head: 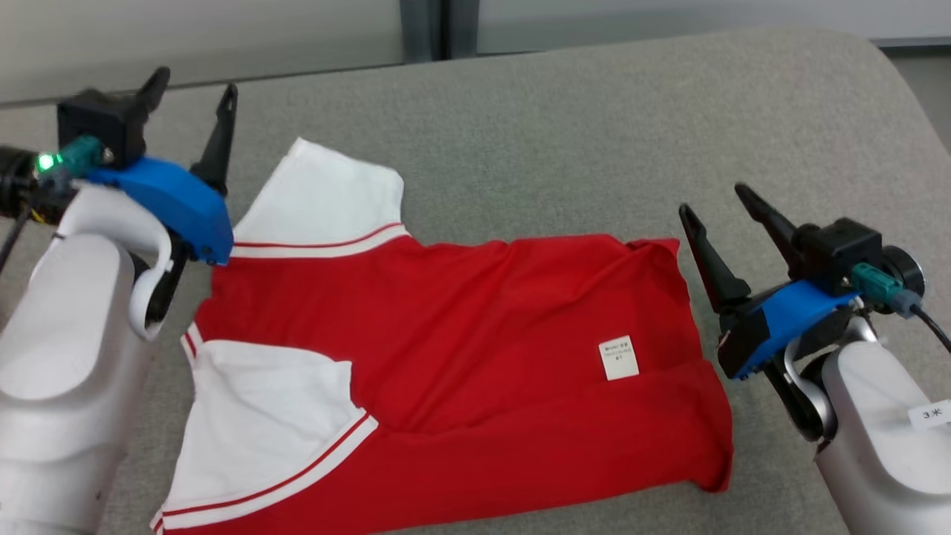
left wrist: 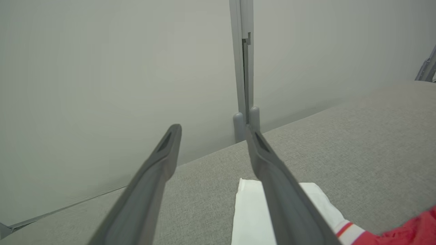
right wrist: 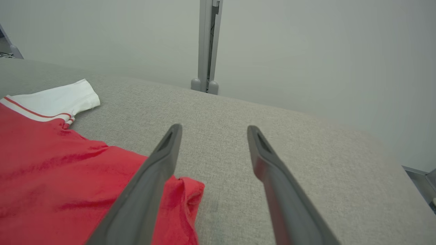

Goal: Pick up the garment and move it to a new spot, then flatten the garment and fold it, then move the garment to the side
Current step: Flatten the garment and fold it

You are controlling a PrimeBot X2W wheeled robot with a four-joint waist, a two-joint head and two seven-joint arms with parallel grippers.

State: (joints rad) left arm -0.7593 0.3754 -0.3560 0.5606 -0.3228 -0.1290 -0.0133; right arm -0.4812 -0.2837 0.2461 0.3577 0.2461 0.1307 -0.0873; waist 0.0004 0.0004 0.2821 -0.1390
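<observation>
The garment (head: 461,349) is a red shirt with white sleeves trimmed in red stripes, lying spread flat on the grey padded surface (head: 594,134), a small white label on its right part. My left gripper (head: 195,88) hovers open just left of the far white sleeve (left wrist: 250,217), holding nothing. My right gripper (head: 715,198) stands open just right of the shirt's right edge, fingers apart and empty. In the right wrist view the red cloth (right wrist: 61,177) lies to the left of that gripper (right wrist: 212,126), its corner beside the left finger. Nothing sits between the fingers of the left gripper (left wrist: 214,126).
A pale wall (head: 223,30) with a grey vertical post (left wrist: 242,68) runs behind the surface's far edge. Bare grey padding extends beyond the shirt to the far side and the right (right wrist: 306,153), where the surface curves off to the floor.
</observation>
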